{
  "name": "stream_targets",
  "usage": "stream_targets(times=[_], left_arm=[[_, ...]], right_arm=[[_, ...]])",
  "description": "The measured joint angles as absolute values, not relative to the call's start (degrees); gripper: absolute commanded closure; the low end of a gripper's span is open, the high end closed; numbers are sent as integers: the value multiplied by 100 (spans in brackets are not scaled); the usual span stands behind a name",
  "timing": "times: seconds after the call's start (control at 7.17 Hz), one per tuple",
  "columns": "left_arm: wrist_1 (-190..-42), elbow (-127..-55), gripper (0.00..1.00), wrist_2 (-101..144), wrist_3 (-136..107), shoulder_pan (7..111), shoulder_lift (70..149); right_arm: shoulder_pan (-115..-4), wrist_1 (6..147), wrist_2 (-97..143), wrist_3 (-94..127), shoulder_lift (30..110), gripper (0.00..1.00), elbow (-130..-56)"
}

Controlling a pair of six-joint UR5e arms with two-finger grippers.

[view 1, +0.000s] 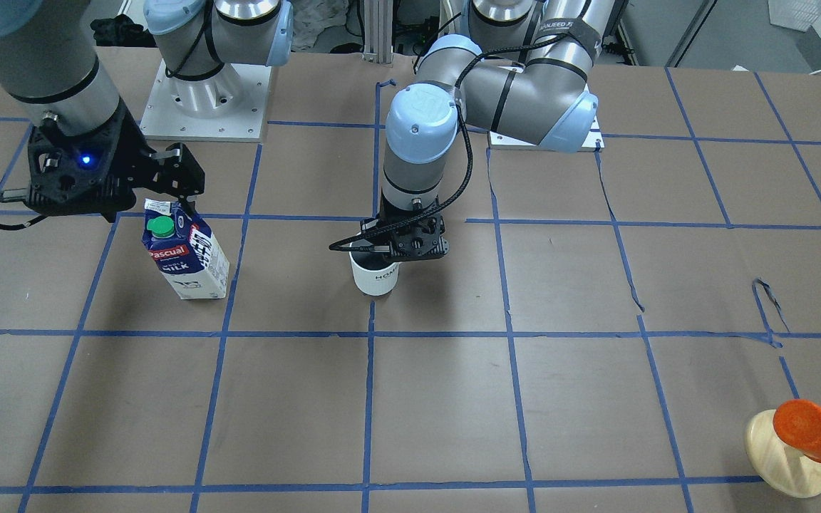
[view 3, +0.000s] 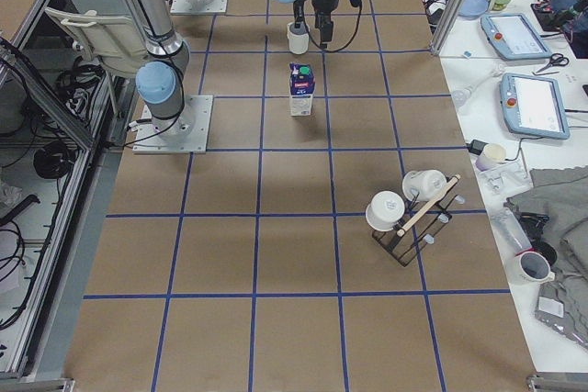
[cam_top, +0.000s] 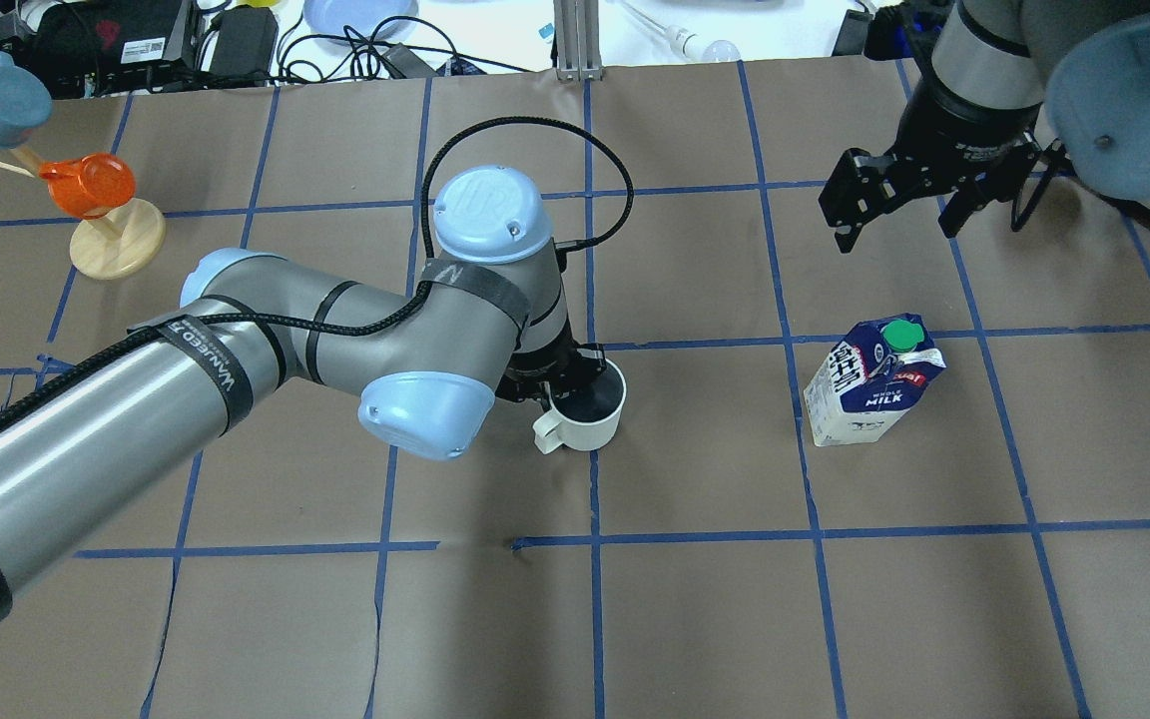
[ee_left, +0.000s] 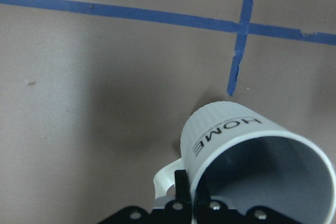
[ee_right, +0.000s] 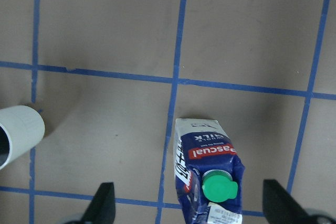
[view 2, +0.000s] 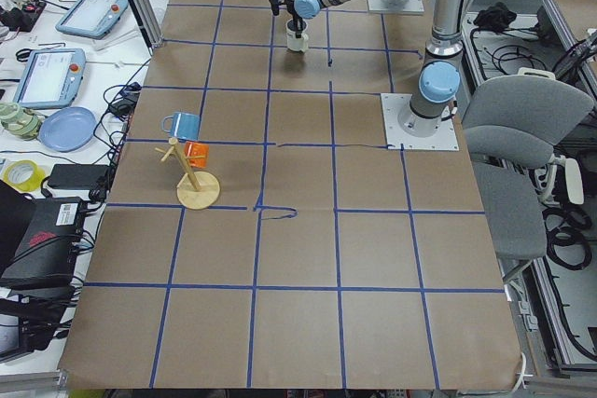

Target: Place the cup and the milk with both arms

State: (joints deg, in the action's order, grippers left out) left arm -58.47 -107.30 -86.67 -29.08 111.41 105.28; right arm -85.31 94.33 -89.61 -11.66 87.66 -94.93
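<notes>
Well, the left pincer is clamped on the rim of the small white mug with the grey inside. One finger is inside the wall and one is outside, right next to the little handle. The mug is near the middle of the brown paper-covered bench with blue tape lines. I cannot tell if its bottom touches the bench or hangs just over it.

The right pincer is wide apart and holds nothing. It hangs above the small blue and white milk carton with the green round cap, a bit to the far side of it. The carton stands upright on the bench on the robot's right side, well apart from the mug.

Some things could go wrong. The bite on the mug is thin and off to one side, so the mug may tip, swing or slip out if the arm moves fast or sets it down crooked. The carton is tall and looks light. If the right pincer comes down off the middle, a finger may hit the pointy top or the cap and knock it over. A hard squeeze may dent it. A soft squeeze may let it slide out
</notes>
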Motion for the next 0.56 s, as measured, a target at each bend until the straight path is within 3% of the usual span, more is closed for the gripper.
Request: stream_targets(times=[0.14, 0.28, 0.56], left_arm=[[-5798, -10708, 0, -8676, -2906, 11137, 10478], [-5771, -10608, 0, -8697, -2853, 11098, 10355], [-6144, -10084, 0, -8711, -2563, 10767, 10023]], right_arm=[[-8406, 9582, -8954, -1261, 8778, 0, -9844], [-8355, 9858, -8952, -1289, 8778, 0, -10202], [-8341, 10332, -8959, -1300, 8756, 21, -10733]])
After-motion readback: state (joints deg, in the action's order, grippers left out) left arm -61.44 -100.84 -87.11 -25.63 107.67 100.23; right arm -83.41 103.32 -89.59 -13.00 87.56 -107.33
